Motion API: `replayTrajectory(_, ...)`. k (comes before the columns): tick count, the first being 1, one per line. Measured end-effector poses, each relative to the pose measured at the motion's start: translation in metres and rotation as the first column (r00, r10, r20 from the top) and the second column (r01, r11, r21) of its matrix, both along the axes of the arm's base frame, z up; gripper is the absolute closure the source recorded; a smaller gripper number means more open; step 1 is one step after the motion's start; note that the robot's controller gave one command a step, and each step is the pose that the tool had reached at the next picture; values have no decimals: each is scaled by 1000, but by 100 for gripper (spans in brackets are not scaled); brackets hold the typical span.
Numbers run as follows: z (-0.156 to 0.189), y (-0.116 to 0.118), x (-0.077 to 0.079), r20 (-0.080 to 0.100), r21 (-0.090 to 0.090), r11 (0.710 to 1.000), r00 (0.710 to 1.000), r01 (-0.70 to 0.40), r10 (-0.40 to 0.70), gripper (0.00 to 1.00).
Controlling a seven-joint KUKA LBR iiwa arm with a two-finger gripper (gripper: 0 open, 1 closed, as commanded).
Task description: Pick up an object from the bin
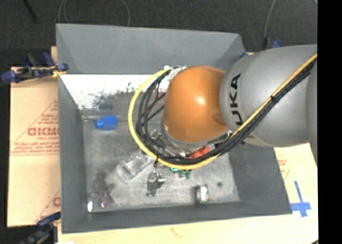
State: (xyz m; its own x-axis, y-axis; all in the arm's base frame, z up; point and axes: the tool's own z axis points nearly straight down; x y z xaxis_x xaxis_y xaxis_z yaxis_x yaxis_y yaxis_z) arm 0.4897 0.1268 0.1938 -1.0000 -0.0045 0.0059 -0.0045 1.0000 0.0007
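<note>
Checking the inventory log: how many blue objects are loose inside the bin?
1. A blue block sits near the upper-left corner of the bin, apart from the other items. The arm covers the middle and right, so others may be hidden.

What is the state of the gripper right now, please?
Gripper: open or closed cannot be told; it is down beside a clear crinkled plastic piece in the grey metal bin.
</note>
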Motion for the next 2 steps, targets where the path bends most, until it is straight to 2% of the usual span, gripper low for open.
replayTrajectory(1,-82,-22,29,14,2,996,996,-93,93,0)
replayTrajectory(2,-86,-25,42,7,2,995,995,100,-100,0)
